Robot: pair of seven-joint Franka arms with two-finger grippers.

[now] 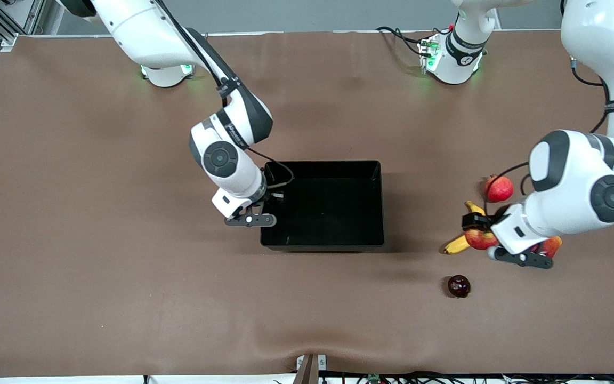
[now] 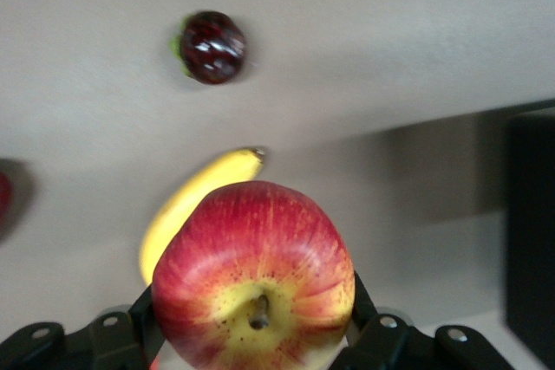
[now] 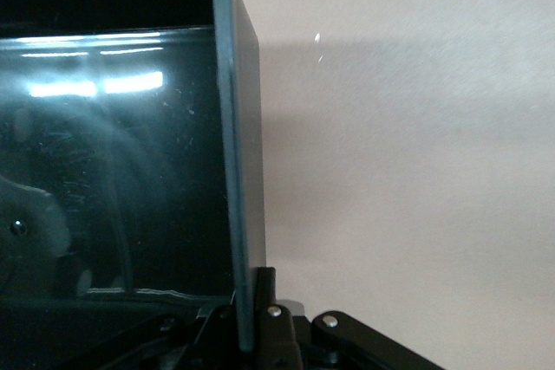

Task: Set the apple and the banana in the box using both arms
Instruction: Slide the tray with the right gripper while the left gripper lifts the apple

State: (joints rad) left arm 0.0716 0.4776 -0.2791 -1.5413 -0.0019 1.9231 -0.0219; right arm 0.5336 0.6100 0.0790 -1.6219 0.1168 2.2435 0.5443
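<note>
1. Front view: dark round fruit (image 1: 459, 286) lies nearest the camera, toward my left arm's end from the box (image 1: 328, 242). Box holds no fruit. My left gripper (image 1: 482, 230) clamps the apple (image 1: 478, 239) beside the banana (image 1: 457, 245).
2. Left wrist view: apple (image 2: 254, 275) clenched, banana (image 2: 189, 201) untouched.
3. Right wrist view: my right gripper (image 3: 251, 318) pinches the box wall (image 3: 236, 162). Both placements remain.

Front cam hangs high, facing both bases. Left wrist cam looks past its black two-finger claw (image 2: 251, 335) at a streaky red-yellow apple (image 2: 254, 288); right wrist cam hugs the glossy black plastic tray (image 3: 234, 171), also visible from the front (image 1: 322, 244).
</note>
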